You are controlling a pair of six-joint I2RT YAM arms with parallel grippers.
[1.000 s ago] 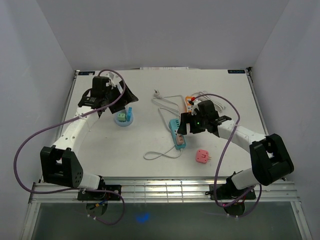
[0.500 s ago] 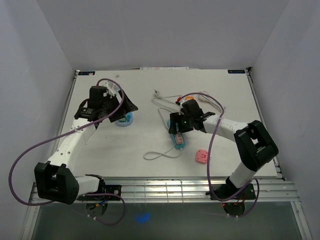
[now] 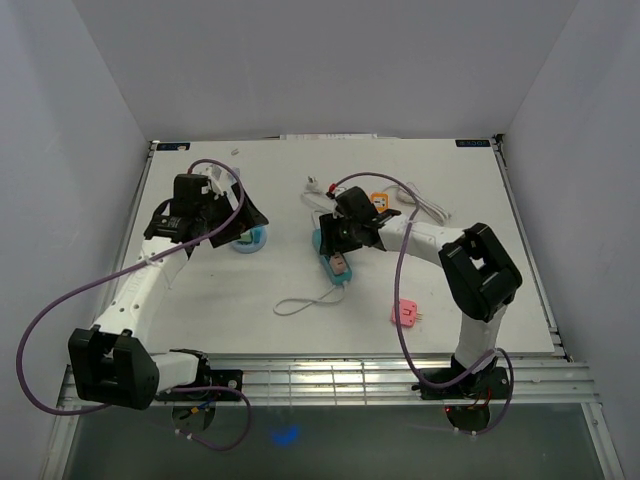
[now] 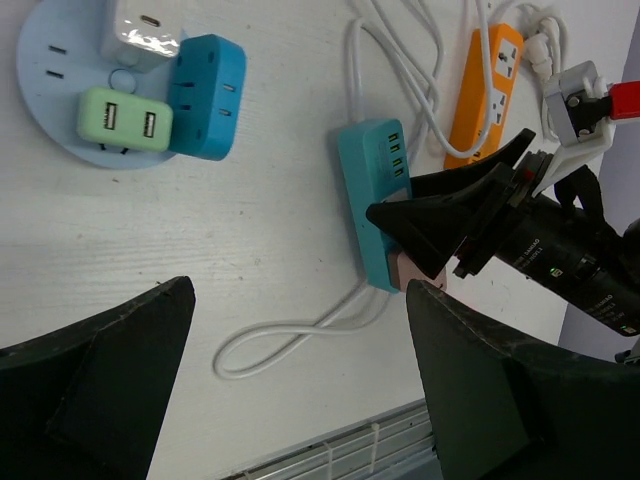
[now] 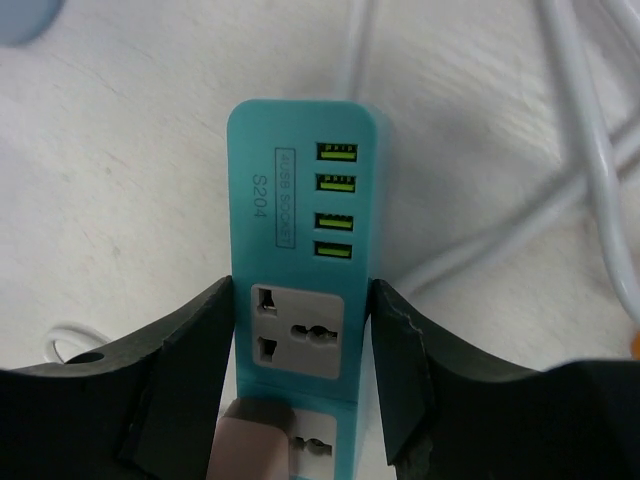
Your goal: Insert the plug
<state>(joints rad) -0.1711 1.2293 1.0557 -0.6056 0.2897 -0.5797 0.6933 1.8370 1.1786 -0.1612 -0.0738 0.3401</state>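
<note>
This looks like a robotics lab. A bare white table (image 3: 240,320) is boxed in by plain white panels (image 3: 330,70), with a left arm (image 3: 150,270) and right arm (image 3: 480,270) bolted at its near edge.

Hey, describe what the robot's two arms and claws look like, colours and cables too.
The left arm and right arm both have white links between chunky black joint housings, and a purple cable loops loosely along each. The left claw and right claw each have two matte black wedge-shaped fingers. Small white lettering marks the right wrist.
</note>
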